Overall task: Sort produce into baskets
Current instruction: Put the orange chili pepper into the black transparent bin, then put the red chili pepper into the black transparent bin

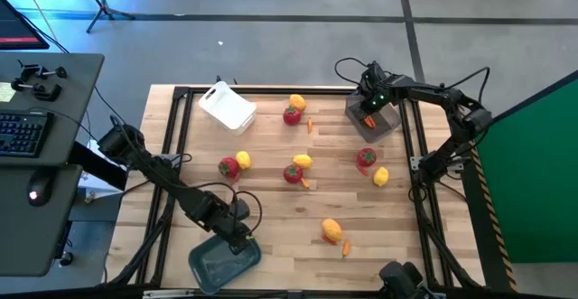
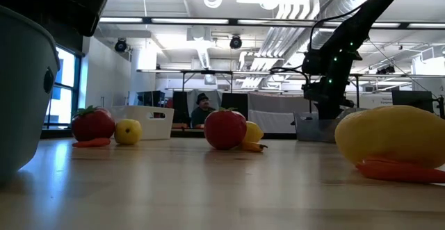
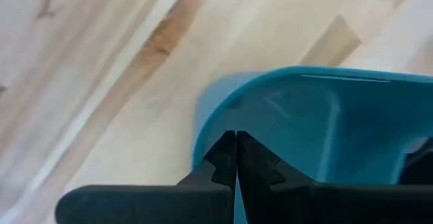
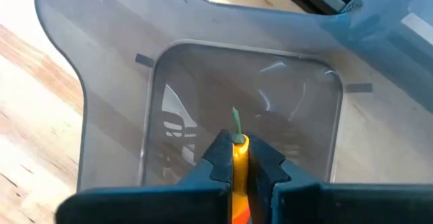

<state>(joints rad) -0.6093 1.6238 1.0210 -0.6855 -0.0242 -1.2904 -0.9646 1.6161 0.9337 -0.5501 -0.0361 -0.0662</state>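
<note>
My right gripper [image 1: 368,109] hangs over the dark see-through basket [image 1: 374,120] at the far right, shut on a thin orange piece with a green stalk [image 4: 237,149]. My left gripper [image 1: 242,236] is at the near left, shut at a corner of the grey-blue basket [image 1: 222,263]. The white basket [image 1: 228,107] sits at the far left. Red fruits [image 1: 292,116], yellow fruits [image 1: 331,230] and small orange pieces [image 1: 345,247] lie scattered on the wooden table. My left gripper is shut on nothing above the grey-blue basket, just inside a corner of its rim [image 3: 216,116], coming from above and pointing steeply down; both fingertips are together on the inner side. My right gripper pinches the orange piece [image 4: 237,158] between its two fingers, from above. The green stalk [image 4: 236,124] sticks out past the fingertips, over the basket's floor.
A black frame [image 1: 177,127] runs around the table's edges. A desk with a keyboard [image 1: 23,132] stands left of the table. Bare wood lies between the scattered produce in the near middle. A person sits in the room behind the table [image 2: 202,108].
</note>
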